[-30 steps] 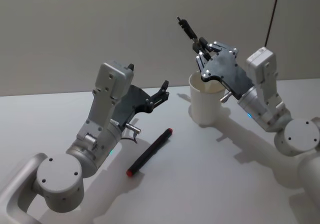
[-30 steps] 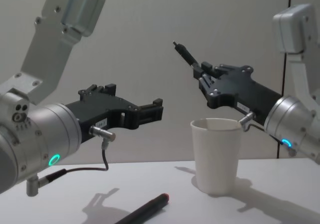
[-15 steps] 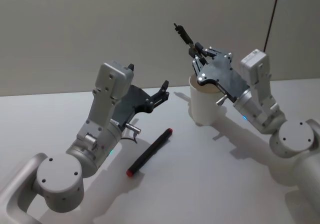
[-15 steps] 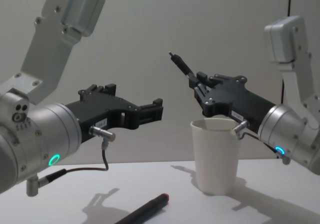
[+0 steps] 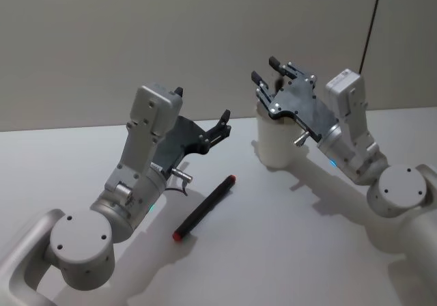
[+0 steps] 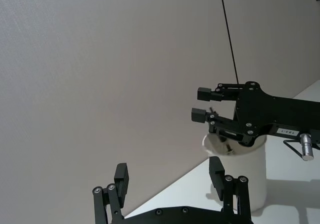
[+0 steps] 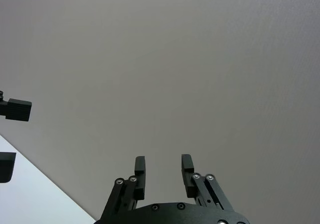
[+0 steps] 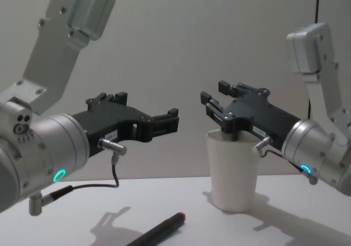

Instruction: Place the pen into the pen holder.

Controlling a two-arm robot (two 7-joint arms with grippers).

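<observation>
One tapered white paper cup with a rolled rim, the pen holder [image 5: 275, 149] [image 8: 233, 174], upright on the bare white table [image 5: 293, 244], toward the robot's right. Just above its mouth, the black right gripper [image 5: 266, 70] [image 8: 215, 91], fingers partly open and pinching nothing, tips reaching out past the rim. To judge by the pose, a hand placed for dropping something into the cup rather than for grasping it.

In the left wrist view, a thin dark shape just inside the rim beneath that gripper; cannot tell whether pen or gripper part.

Out on the table, a slim black pen with red ends [image 5: 204, 208] [image 8: 162, 230], lying flat and diagonal, well apart from the cup, between the two arms and nearer the left one. By the task, not yet in the holder.

Above and beyond it, the black left gripper [image 5: 224, 123] [image 8: 171, 121], spread and likewise empty, held off the table and aimed toward the cup. Apparently idle, though near enough to the pen for a pick.

Behind, a plain grey wall [image 5: 136, 33] with a thin black cable [image 5: 371, 22] running down it.

Writing: a small white sticker [image 6: 289, 131] on the right gripper's body, print too fine to read. No brand name legible anywhere.
</observation>
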